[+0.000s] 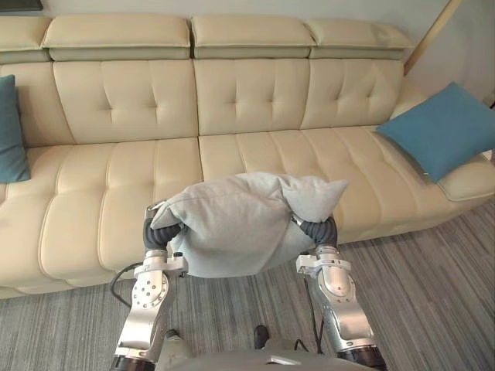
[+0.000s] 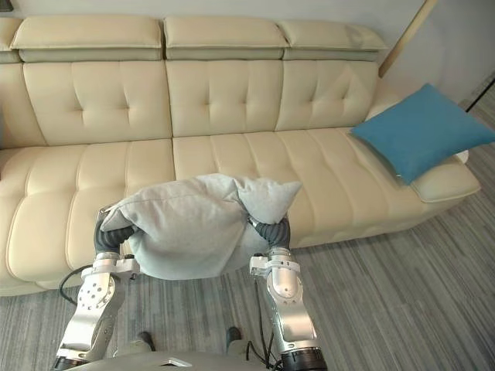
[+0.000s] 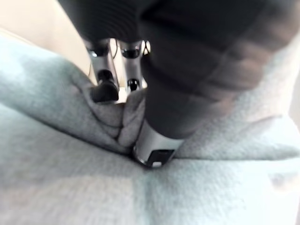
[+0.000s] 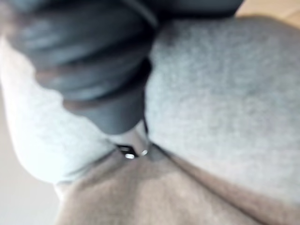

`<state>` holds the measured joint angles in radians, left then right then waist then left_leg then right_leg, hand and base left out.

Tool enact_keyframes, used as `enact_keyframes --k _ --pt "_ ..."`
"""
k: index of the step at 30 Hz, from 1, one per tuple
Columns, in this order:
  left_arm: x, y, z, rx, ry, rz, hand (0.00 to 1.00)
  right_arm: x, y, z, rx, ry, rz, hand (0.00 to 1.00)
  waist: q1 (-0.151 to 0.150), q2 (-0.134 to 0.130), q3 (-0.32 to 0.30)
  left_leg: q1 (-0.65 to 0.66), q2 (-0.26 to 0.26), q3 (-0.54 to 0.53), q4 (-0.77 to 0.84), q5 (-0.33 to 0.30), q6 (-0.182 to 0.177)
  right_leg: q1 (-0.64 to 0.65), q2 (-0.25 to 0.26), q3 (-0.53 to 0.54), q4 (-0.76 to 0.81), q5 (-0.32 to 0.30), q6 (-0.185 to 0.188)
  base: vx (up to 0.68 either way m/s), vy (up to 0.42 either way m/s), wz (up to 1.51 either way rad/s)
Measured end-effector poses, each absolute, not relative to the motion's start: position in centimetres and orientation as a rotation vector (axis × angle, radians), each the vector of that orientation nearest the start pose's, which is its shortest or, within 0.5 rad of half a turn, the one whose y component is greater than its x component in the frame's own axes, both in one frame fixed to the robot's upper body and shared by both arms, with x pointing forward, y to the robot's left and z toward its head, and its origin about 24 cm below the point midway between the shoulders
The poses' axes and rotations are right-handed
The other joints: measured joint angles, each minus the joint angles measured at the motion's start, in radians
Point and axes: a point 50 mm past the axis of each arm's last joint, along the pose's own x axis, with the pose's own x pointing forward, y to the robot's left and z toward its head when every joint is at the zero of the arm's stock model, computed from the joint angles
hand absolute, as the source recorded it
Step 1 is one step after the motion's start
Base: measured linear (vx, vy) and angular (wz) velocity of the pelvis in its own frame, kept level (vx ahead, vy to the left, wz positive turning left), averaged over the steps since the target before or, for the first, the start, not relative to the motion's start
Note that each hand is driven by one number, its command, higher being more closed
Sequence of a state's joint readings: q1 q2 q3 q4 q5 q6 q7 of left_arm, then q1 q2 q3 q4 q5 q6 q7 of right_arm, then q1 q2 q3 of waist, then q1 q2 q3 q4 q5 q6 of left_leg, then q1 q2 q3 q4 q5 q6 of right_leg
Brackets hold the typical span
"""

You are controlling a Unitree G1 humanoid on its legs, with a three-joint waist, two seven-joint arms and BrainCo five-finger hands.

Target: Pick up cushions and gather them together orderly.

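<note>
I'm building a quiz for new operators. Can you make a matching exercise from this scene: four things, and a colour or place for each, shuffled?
1. grey cushion
2. right blue cushion
3. sofa
4. floor

a. cream
b. covered in striped carpet
c. lifted in front of the sofa
d. leaning at the sofa's end

Pairs: 1-c, 2-d, 3-a, 4-b.

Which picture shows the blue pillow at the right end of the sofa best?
The right eye view: the whole blue pillow shows, leaning on the sofa armrest. In the left eye view its right corner runs to the picture's edge. Both wrist views look closely at the grey cushion instead.
</note>
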<state>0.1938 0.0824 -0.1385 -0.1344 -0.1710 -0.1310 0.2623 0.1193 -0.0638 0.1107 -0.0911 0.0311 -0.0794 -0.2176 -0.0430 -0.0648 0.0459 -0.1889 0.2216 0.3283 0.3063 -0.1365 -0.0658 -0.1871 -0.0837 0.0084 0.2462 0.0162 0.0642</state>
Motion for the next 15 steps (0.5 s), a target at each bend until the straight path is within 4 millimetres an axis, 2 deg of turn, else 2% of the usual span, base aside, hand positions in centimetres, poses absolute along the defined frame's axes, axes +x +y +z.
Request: enact_keyframes --k 2,3,5,6,7,8,9,10,11,12,13,14,15 --pt "21.2 15.6 3.0 -0.1 -0.007 0.171 1.0 22.5 -15.2 3.2 -0.023 -0.009 -0.129 1.0 -0.006 0.007 0.012 0.02 -0.001 0.002 0.016 -0.021 0.01 -0.08 -0.009 0.001 0.195 0.008 -0.009 -0.15 0.089 -0.1" --pt "21.0 15.7 2.7 -0.083 0.008 0.174 1.0 22.5 -15.2 2.8 -0.025 0.009 -0.121 1.0 -0.011 0.018 0.019 0.031 -0.004 0.002 0.013 -0.022 0.012 -0.09 -0.017 -0.013 0.229 0.02 -0.01 -0.13 0.054 -0.01" --pt "20.8 16.2 2.4 -0.049 0.022 0.173 1.0 22.4 -15.1 2.0 -0.029 0.044 -0.105 1.0 -0.013 0.018 0.019 0.039 -0.011 0.0 -0.04 -0.019 0.017 -0.092 -0.02 -0.051 0.201 0.028 -0.015 -0.15 0.041 0.05" --pt "20.9 16.7 2.7 -0.024 0.01 0.17 1.0 22.5 -14.5 2.0 -0.001 0.044 -0.101 1.0 -0.019 -0.025 0.003 0.044 -0.076 -0.003 -0.103 -0.012 0.024 -0.095 -0.038 -0.068 0.096 -0.064 -0.022 -0.09 0.063 0.24" --pt "21.0 17.0 3.2 -0.015 -0.012 0.173 1.0 22.6 -14.3 2.3 0.008 0.029 -0.099 1.0 -0.023 -0.068 0.007 0.014 -0.107 0.009 0.0 -0.036 0.048 -0.085 -0.06 -0.085 0.049 -0.132 -0.017 -0.05 0.089 0.28" --pt "21.3 16.5 2.9 -0.046 -0.008 0.179 1.0 23.0 -15.0 3.1 -0.027 -0.012 -0.092 1.0 -0.021 0.009 0.033 0.019 -0.1 -0.007 0.173 -0.144 0.063 -0.053 -0.037 -0.097 -0.023 -0.105 0.03 -0.03 0.168 0.15" --pt "21.5 16.0 2.6 -0.054 0.005 0.172 1.0 23.3 -15.3 2.7 -0.039 0.006 -0.098 1.0 -0.021 0.02 0.057 0.057 -0.104 0.003 0.125 -0.184 0.056 -0.075 -0.049 -0.092 0.035 -0.047 0.049 -0.07 0.181 -0.02" --pt "21.6 16.0 2.0 -0.047 0.039 0.174 1.0 23.4 -15.5 2.2 -0.044 0.039 -0.103 1.0 -0.025 0.026 0.088 0.096 -0.129 -0.011 0.08 -0.182 0.077 -0.146 -0.07 -0.068 0.178 -0.074 0.045 -0.03 0.13 0.05" --pt "21.5 15.9 1.9 -0.044 0.047 0.169 1.0 23.0 -15.7 1.8 -0.051 0.06 -0.107 1.0 -0.034 0.033 0.091 0.099 -0.13 -0.026 0.07 -0.186 0.069 -0.172 -0.066 -0.063 0.176 -0.112 0.046 0.01 0.015 0.18" --pt "21.6 16.0 2.0 -0.033 0.043 0.164 1.0 23.0 -15.7 1.7 -0.051 0.064 -0.105 1.0 -0.037 0.026 0.087 0.102 -0.136 -0.028 0.06 -0.188 0.06 -0.2 -0.064 -0.051 0.153 -0.118 0.042 0.12 -0.104 0.42" --pt "21.6 16.0 2.2 -0.025 0.032 0.156 1.0 23.0 -15.7 1.9 -0.051 0.059 -0.105 1.0 -0.044 0.012 0.078 0.103 -0.14 -0.039 0.065 -0.198 0.042 -0.21 -0.062 -0.041 0.11 -0.1 0.025 0.17 -0.14 0.4" --pt "21.6 15.9 2.3 -0.025 0.029 0.153 1.0 22.9 -15.8 1.9 -0.055 0.056 -0.106 1.0 -0.047 0.012 0.078 0.102 -0.138 -0.055 0.075 -0.207 0.032 -0.21 -0.058 -0.037 0.11 -0.077 0.016 0.32 -0.241 0.63" --pt "21.4 15.2 2.1 -0.041 0.039 0.138 1.0 22.7 -16.3 1.9 -0.08 0.059 -0.106 1.0 -0.06 0.058 0.06 0.088 -0.088 -0.103 0.107 -0.243 -0.004 -0.199 -0.018 -0.076 0.131 -0.075 0.0 0.39 -0.226 0.48"
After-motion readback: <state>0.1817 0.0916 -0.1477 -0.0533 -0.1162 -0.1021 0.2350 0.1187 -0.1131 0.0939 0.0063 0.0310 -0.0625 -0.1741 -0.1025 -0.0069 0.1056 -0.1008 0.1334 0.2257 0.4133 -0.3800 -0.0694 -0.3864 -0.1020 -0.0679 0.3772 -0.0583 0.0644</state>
